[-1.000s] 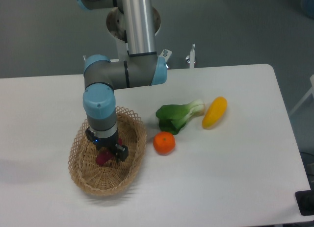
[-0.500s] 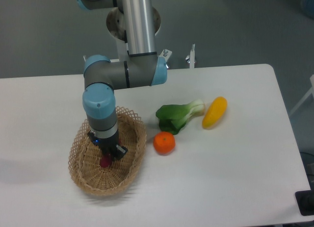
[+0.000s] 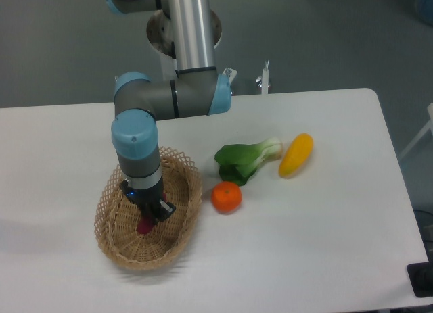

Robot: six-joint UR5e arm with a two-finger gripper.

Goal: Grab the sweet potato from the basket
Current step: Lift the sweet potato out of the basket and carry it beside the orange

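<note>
A tan wicker basket (image 3: 180,222) sits at the front left of the white table. Inside it, a bit of the magenta sweet potato (image 3: 143,226) shows below the black fingers. My gripper (image 3: 147,217) points straight down into the basket and is shut on the sweet potato, hiding most of it. Whether the tuber still touches the basket floor I cannot tell.
A round orange (image 3: 226,197) lies just right of the basket. Behind it are a green bok choy (image 3: 246,159) and a yellow oblong vegetable (image 3: 296,155). The arm's base post (image 3: 191,29) stands at the table's back edge.
The fingers were apart around the sweet potato a second ago and have closed on it. Since then the wrist has risen slightly.
</note>
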